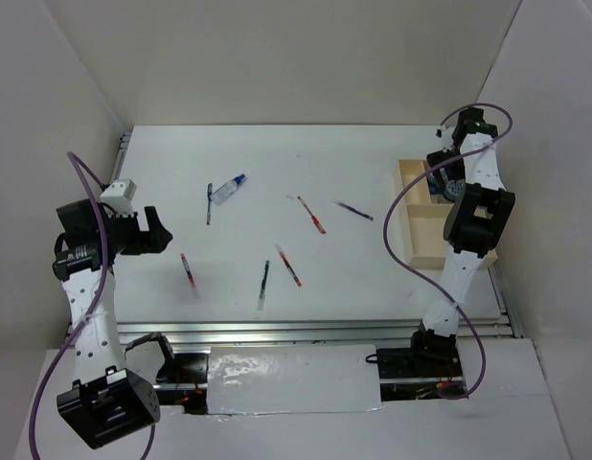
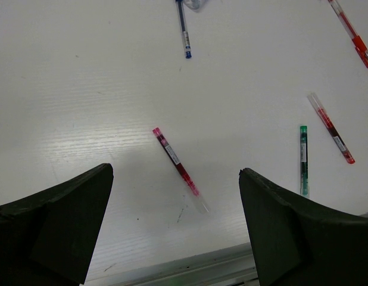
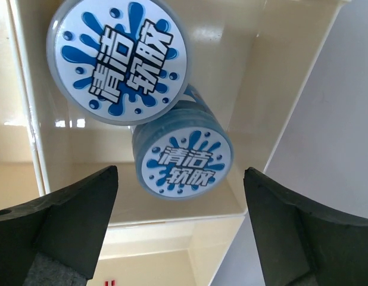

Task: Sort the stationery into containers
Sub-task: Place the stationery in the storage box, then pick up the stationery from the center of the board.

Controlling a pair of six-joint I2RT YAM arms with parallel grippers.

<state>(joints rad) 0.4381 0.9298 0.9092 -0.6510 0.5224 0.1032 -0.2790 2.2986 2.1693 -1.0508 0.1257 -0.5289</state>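
Note:
Several pens lie on the white table: a red pen, a dark green pen, two more red pens and two dark pens. A small white bottle with a blue cap lies at the back. My left gripper is open and empty above the left red pen. My right gripper is open over the beige tray. Two blue-and-white tubs sit in one tray compartment below it.
The left wrist view also shows the green pen, three red pens and a blue-tipped pen. A metal rail runs along the table's near edge. White walls enclose the table.

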